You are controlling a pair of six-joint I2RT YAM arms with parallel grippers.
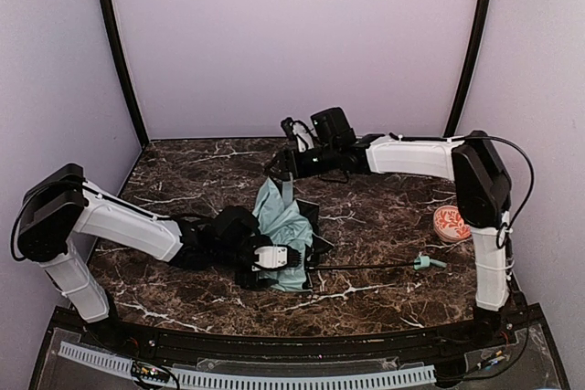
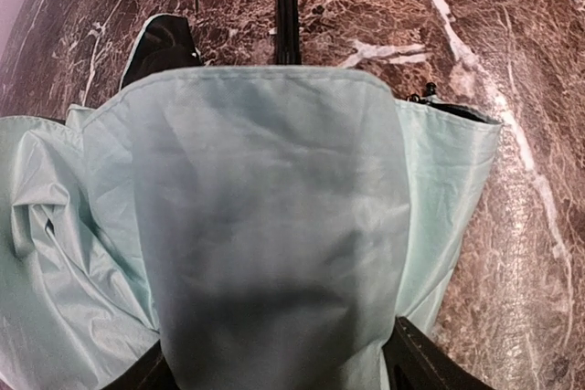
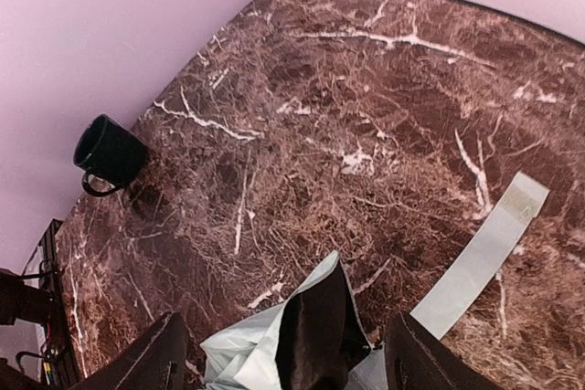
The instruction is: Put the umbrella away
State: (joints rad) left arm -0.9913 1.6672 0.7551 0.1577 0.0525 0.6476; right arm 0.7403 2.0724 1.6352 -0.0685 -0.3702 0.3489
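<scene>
The umbrella (image 1: 279,221) lies mid-table, half collapsed, its pale mint fabric bunched with black lining showing. Its thin black shaft (image 1: 366,267) runs right to the small mint handle (image 1: 428,262). My left gripper (image 1: 288,256) sits at the fabric's near end. In the left wrist view its jaws stand wide apart (image 2: 279,374) and mint fabric (image 2: 274,226) fills the gap. My right gripper (image 1: 277,169) hovers at the fabric's far tip. Its jaws are also wide apart (image 3: 283,367), with a raised fold of fabric (image 3: 315,335) between them. A grey strap (image 3: 484,258) trails off beside it.
A pink patterned bowl (image 1: 451,223) sits at the right near the right arm's base. A dark mug (image 3: 105,152) stands by the left wall in the right wrist view. Lilac walls close in the marble table (image 1: 384,216) on three sides.
</scene>
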